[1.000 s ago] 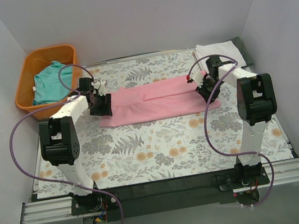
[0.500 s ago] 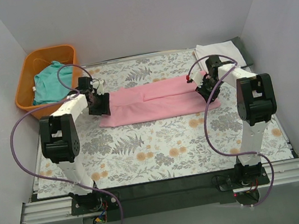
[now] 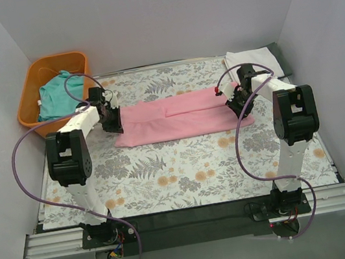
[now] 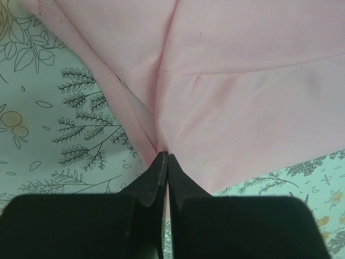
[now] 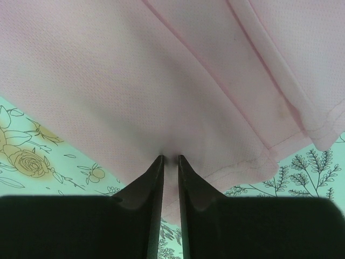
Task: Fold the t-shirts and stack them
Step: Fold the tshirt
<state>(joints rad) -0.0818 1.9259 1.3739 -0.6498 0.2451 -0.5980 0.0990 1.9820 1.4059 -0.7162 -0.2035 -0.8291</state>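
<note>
The pink t-shirt (image 3: 180, 115) lies folded into a long strip across the floral table cloth (image 3: 184, 160). At its left end my left gripper (image 3: 113, 118) is down on the cloth. In the left wrist view the left gripper (image 4: 164, 156) is shut, pinching the edge of the pink t-shirt (image 4: 242, 81). At the right end, my right gripper (image 3: 237, 101) also sits low. In its wrist view the right gripper (image 5: 170, 157) is closed on a bunched fold of the pink t-shirt (image 5: 135, 70). A teal t-shirt (image 3: 59, 95) lies in the basket. A white t-shirt (image 3: 250, 61) lies folded at the back right.
The orange basket (image 3: 27, 103) stands at the back left, close behind the left arm. A dark grey cloth (image 3: 280, 54) shows under the white t-shirt. White walls close in the table on three sides.
The left gripper's jaws have closed onto the pink t-shirt's left edge, and its wrist has shifted slightly back. The right gripper has barely moved.
</note>
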